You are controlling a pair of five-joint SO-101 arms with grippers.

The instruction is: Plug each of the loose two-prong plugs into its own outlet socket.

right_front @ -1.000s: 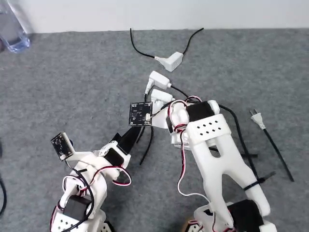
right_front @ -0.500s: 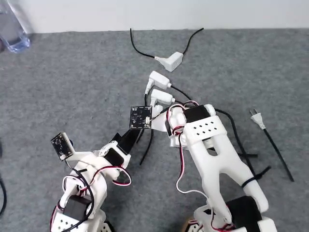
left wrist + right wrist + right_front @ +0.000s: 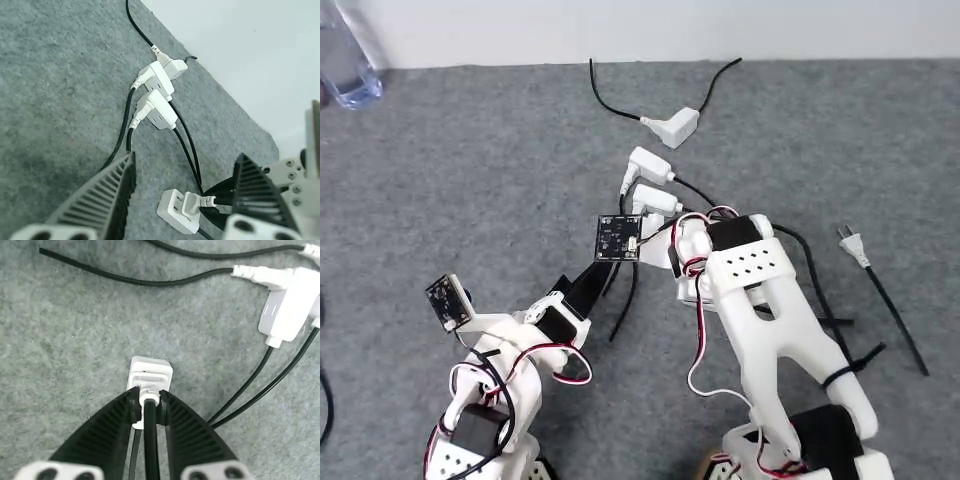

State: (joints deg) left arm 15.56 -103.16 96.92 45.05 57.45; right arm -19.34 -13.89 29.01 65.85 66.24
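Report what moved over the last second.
The right arm drew slightly back toward its base, then returned almost to where it started; its jaws are clamped on the plug at its socket. The left arm, the other sockets and the loose plug stayed put.

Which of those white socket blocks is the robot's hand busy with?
The socket block nearest the arms, lying apart from the rest: the right hand is closed on the plug at it. The others lie farther off, untouched.
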